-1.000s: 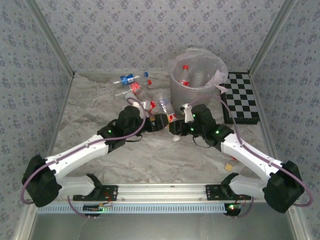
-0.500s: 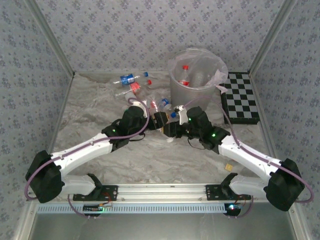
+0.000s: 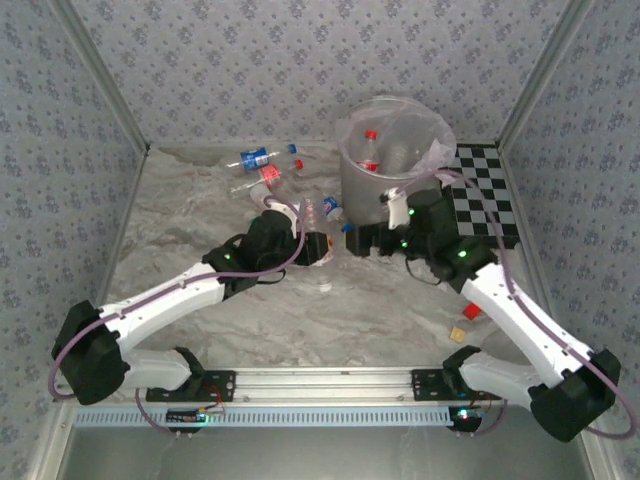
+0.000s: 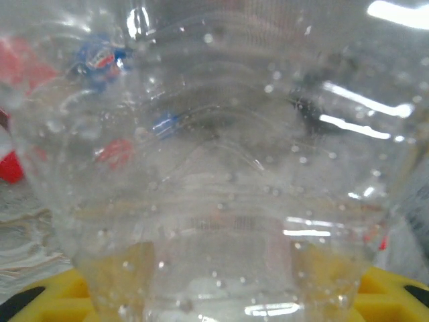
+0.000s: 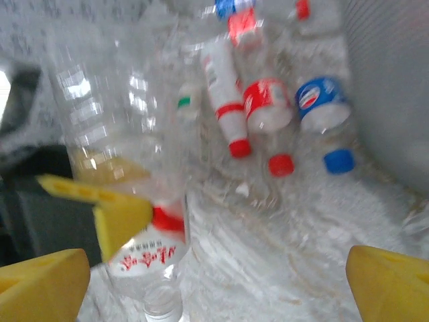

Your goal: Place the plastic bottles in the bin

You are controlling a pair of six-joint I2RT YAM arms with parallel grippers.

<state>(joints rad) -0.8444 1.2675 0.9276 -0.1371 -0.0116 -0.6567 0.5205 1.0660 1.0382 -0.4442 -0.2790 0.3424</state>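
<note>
Left gripper [image 3: 313, 247] is clamped on a clear plastic bottle with red label [image 4: 214, 168], left of the translucent grey-white round bin [image 3: 362, 190]. Right gripper [image 3: 357, 240], fingers spread apart, sits beside the bin's base.

In the top view the left arm [image 3: 170, 295] stretches from the lower left to mid-frame, and the left gripper [image 3: 318, 247] is clamped on a clear bottle [image 4: 214, 168]. The right arm [image 3: 510, 310] reaches in from the lower right, elbow bent. The right gripper [image 3: 353, 240] has its yellow fingers [image 5: 43, 278] spread wide.
</note>
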